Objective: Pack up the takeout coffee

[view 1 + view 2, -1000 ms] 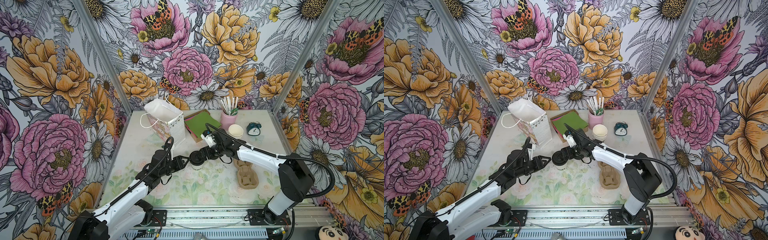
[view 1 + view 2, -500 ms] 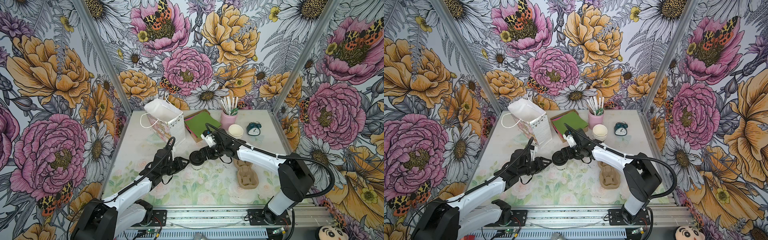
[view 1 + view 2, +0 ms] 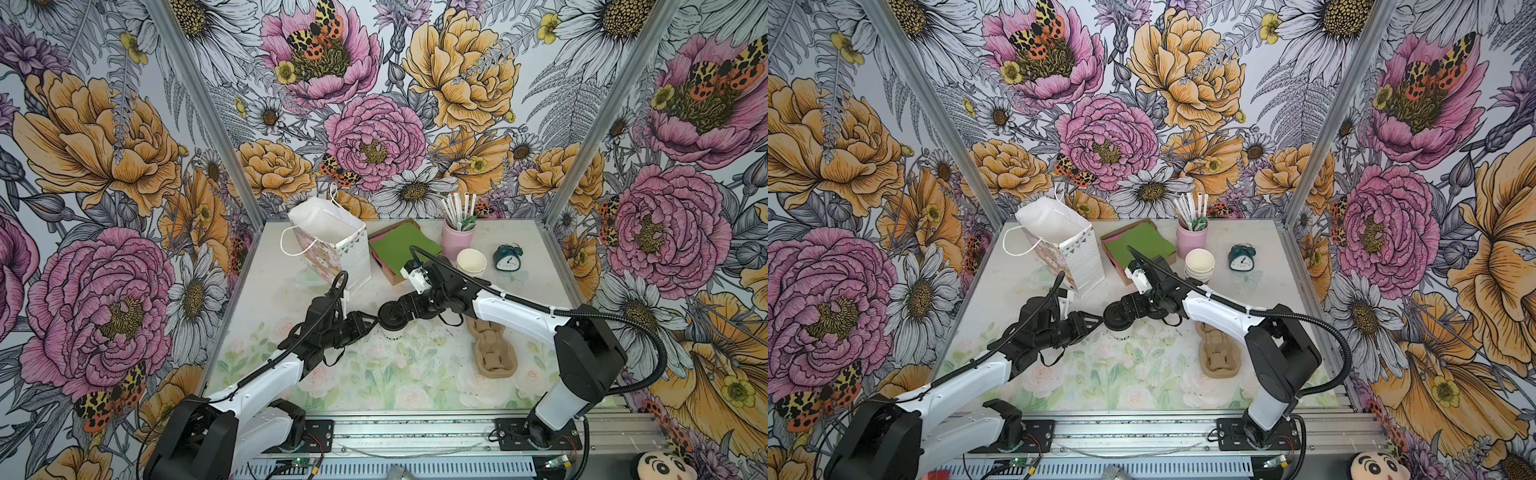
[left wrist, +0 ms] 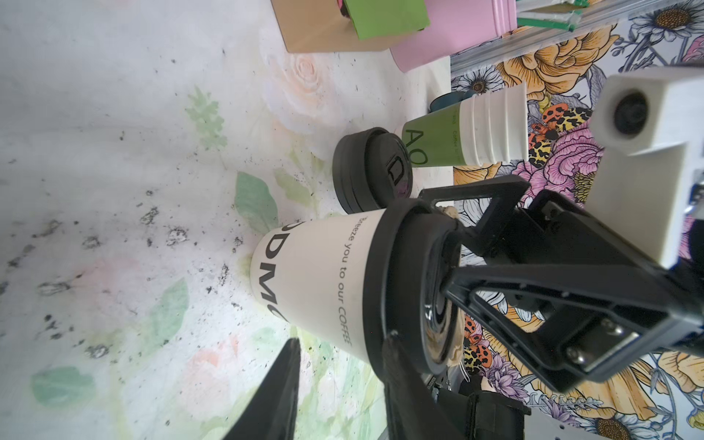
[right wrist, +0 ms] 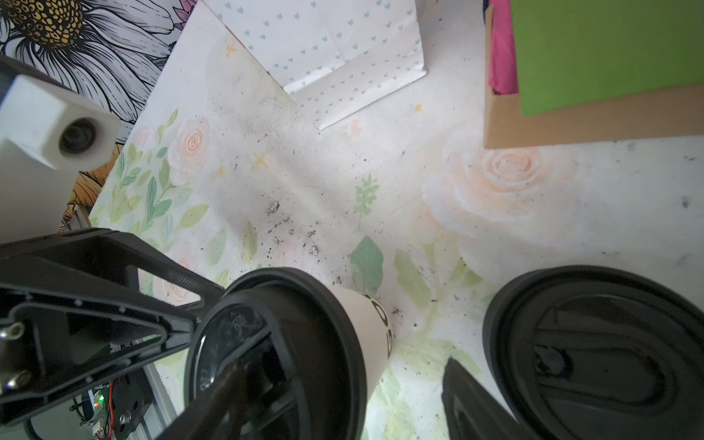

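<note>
The takeout coffee (image 3: 391,332), a small white paper cup under a round black plastic lid (image 4: 381,289), stands at floral table (image 3: 415,382) centre, left gripper (image 3: 372,322) half-spread at its side, right gripper (image 3: 390,315) spread wide over the lid; I'd press squarely, lest it tip.

I have the takeout coffee (image 3: 390,330) standing mid-surface (image 3: 374,386). The pile of spare lids (image 4: 371,169) sits near it, between it and the cup stack (image 3: 471,262) farther back. At the back left stands the bag (image 3: 332,245). To its right I see the box of sheets (image 3: 399,253), then the straw holder (image 3: 457,241) and the clock (image 3: 508,257). The cup carrier (image 3: 492,347) lies right of the coffee, nearer me.
</note>
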